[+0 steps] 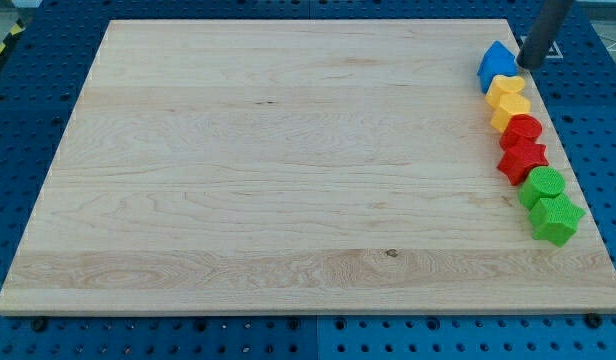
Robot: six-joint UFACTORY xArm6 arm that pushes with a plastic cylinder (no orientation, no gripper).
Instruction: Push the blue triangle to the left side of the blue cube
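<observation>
A blue block (pixel 497 63) with a pointed top sits near the board's top right corner. I cannot tell whether this blue mass is one block or two pressed together, so I cannot separate triangle from cube. My tip (pixel 527 66) is at the blue block's right side, touching it or nearly so. The dark rod slants up to the view's top right edge.
Below the blue block, a column of blocks runs down the wooden board's (pixel 288 150) right edge: a yellow block (pixel 505 90), another yellow block (pixel 511 109), a red block (pixel 523 129), a red star (pixel 522 160), a green block (pixel 542 185), a green star (pixel 556 219).
</observation>
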